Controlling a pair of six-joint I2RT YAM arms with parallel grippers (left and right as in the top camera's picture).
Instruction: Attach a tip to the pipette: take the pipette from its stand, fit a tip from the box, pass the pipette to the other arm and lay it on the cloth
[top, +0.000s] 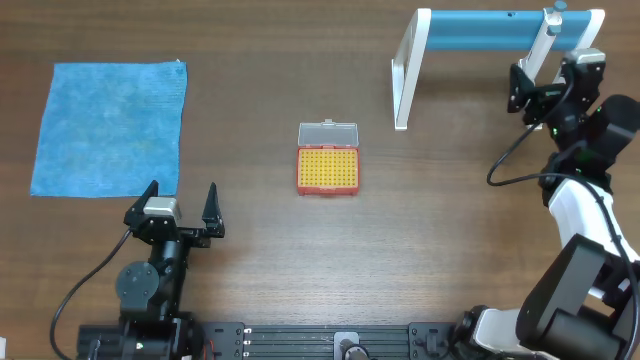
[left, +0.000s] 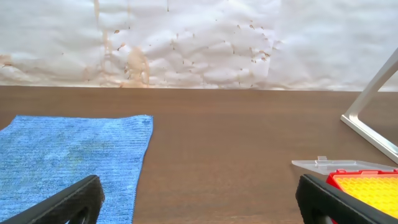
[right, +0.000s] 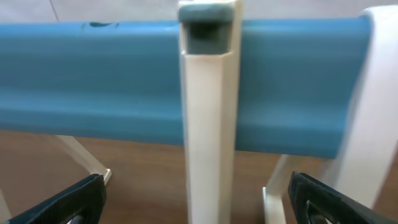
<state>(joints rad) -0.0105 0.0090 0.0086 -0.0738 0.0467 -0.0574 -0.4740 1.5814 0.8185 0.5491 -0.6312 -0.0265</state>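
Upper right: pipette (top: 545, 35) hanging on the stand (top: 480, 30), with the right gripper (right: 202, 202) spread wide either side of it, gripping nothing. Lower left: left gripper (top: 178, 200) wide open, empty. Centre: tip box (top: 328, 165). Upper left: cloth (top: 108, 128).

The left arm (top: 160, 255) is all black, with a round joint near its base and a small grey box on its wrist. A thin black cable (top: 75, 295) loops out from its side. The left gripper (top: 182, 190) has 2 black pointed fingers (top: 212, 205). The right arm (top: 580, 205) is part white and part black, with smooth rounded pieces. A curly black cable (top: 503, 165) hangs beside it, and a tiny green light (top: 553, 127) glows near its wrist. The right gripper (right: 196, 180) has 2 black fingers (right: 68, 202) too.
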